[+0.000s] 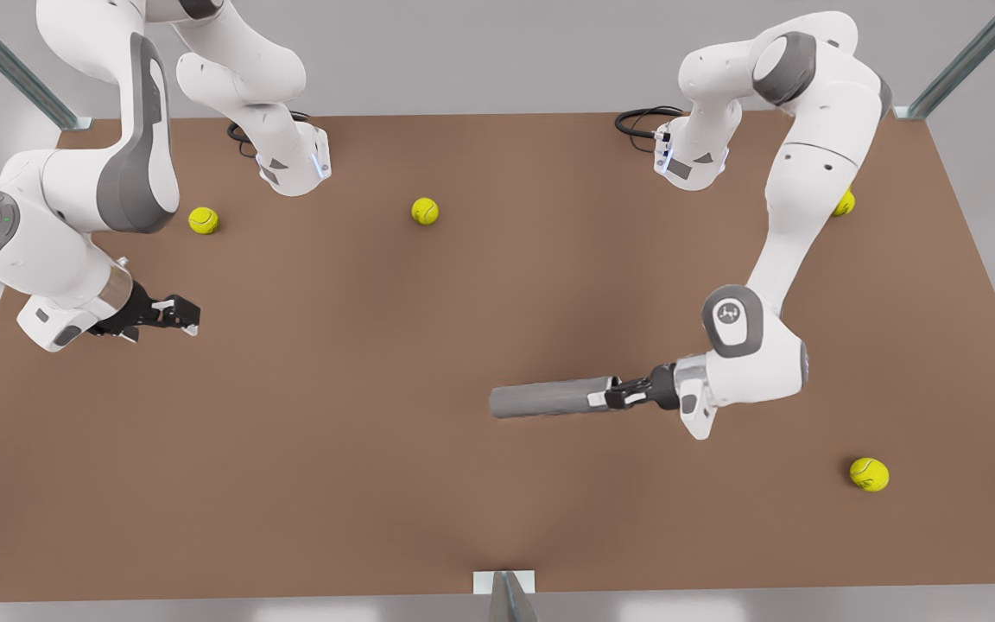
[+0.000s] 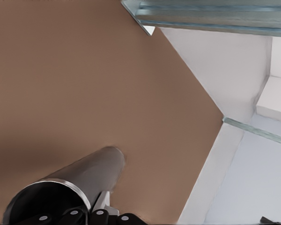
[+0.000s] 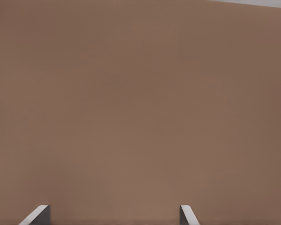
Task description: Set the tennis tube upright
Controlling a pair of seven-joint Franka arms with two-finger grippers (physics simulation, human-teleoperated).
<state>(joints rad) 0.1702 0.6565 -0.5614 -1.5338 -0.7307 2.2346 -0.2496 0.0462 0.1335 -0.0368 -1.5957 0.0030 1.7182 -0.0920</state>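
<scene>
The middle of the brown bench (image 1: 359, 363) lies bare, so a hand could sweep across it freely. The tennis tube (image 1: 549, 399) lies on its side right of centre, its right end gripped by the left hand (image 1: 621, 394), whose arm blocks that side. Bare bench stretches beyond the tube's free end. The right hand (image 1: 180, 313) hovers at the front view's left, fingers (image 3: 37, 215) spread over bare surface. Four tennis balls dot the edges: two far (image 1: 203, 220) (image 1: 425, 211), one behind the arm (image 1: 845, 204), one near right (image 1: 869, 474).
</scene>
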